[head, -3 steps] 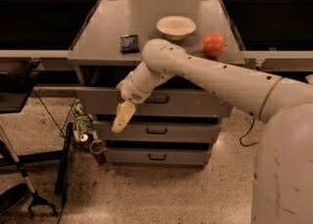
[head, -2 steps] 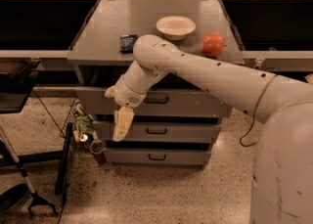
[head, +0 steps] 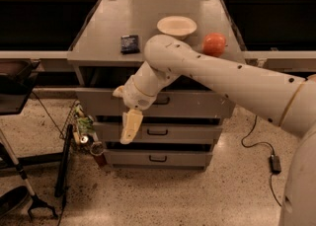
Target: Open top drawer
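Observation:
The top drawer (head: 197,104) is the widest of three grey drawers, with a scuffed front and a small black bar handle (head: 161,100) partly behind my arm. My gripper (head: 129,127) is cream-coloured, points down and hangs in front of the left part of the middle drawer (head: 187,132), below and left of the top handle. It holds nothing that I can see. My white arm (head: 222,77) reaches in from the right across the top drawer's front.
On the cabinet top (head: 98,47) stand a cream bowl (head: 176,25), a red round fruit (head: 214,44) and a small dark packet (head: 130,43). The bottom drawer (head: 158,158) is below. A wire rack (head: 79,124) and black stand legs (head: 29,190) are at left; a cable with adapter (head: 274,163) is at right.
My gripper has moved a little and turned slightly, from beside the top drawer's lower edge to in front of the middle drawer. The drawers have not moved.

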Robot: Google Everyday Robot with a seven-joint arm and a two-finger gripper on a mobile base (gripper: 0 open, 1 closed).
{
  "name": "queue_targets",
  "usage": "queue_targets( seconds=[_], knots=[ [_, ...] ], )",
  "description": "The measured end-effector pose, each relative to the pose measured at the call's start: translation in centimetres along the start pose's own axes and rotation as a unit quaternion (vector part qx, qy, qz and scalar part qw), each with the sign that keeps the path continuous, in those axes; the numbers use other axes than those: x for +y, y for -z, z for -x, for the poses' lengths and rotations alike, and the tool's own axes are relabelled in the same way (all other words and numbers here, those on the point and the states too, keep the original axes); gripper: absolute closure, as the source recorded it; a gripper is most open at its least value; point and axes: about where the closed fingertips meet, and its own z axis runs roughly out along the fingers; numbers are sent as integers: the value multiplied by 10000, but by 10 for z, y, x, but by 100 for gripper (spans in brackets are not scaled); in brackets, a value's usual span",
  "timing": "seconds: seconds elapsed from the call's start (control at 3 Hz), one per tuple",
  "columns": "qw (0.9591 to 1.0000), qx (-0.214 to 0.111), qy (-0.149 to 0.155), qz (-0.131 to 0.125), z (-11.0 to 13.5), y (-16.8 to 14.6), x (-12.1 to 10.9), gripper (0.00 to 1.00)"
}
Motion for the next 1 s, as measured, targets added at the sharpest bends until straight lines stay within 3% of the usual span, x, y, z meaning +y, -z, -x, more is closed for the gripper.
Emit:
queue_targets(
  seconds=[0.33, 0.67, 1.0],
  knots=[
    [9982, -1, -467, -377, -8, 0, -18, 0],
    [9926, -25, -1017, -666, -18, -10, -39, 0],
    [9842, 31, -1499, -945, -24, -19, -66, 0]
  ],
)
